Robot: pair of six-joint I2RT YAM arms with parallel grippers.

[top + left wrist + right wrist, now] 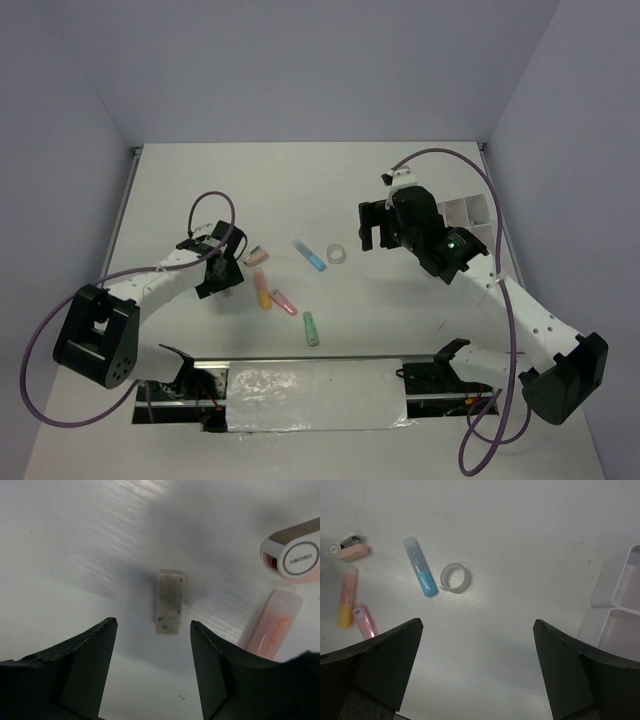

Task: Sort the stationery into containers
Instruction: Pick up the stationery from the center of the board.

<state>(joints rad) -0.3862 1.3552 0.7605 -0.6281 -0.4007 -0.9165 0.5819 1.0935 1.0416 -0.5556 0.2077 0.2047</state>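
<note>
Two end effectors hang over the white worktop (250,190): the left end effector (152,625) stands with jaws parted on either side of a speckled beige block eraser (170,601), not touching it, well left of the clear tape ring (337,254). The right end effector (477,625) gapes wide and empty just right of that ring. A stubby blue marker (420,574) lies just left of the ring, and the white divided plastic tray (462,212) sits farther right.
</note>
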